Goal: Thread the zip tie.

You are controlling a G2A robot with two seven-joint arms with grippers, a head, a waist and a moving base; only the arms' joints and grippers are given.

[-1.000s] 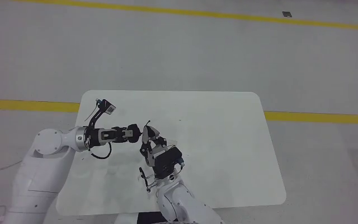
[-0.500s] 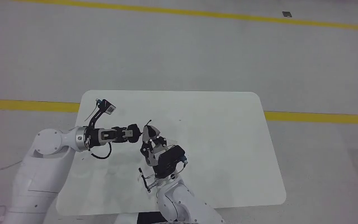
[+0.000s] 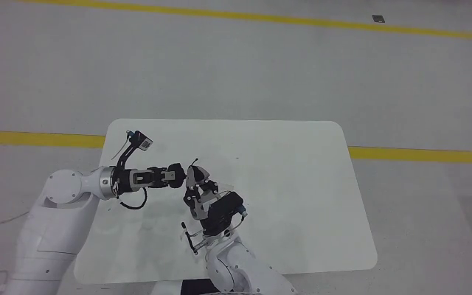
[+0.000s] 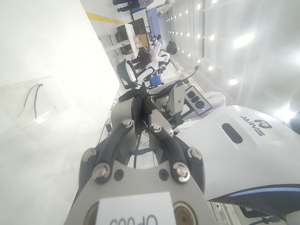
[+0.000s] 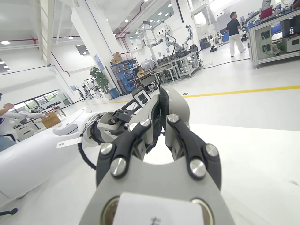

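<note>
Inboard, left end effector [image 3: 183, 175] on zip tie [image 4: 140, 92]

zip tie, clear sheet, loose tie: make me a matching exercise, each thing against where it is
Things:
1 zip tie
2 clear sheet
3 loose tie

Places:
a flat on the table
b on the clear sheet
c pinched in the shut right gripper

Pairs: 1-c, 2-a, 3-b
</note>
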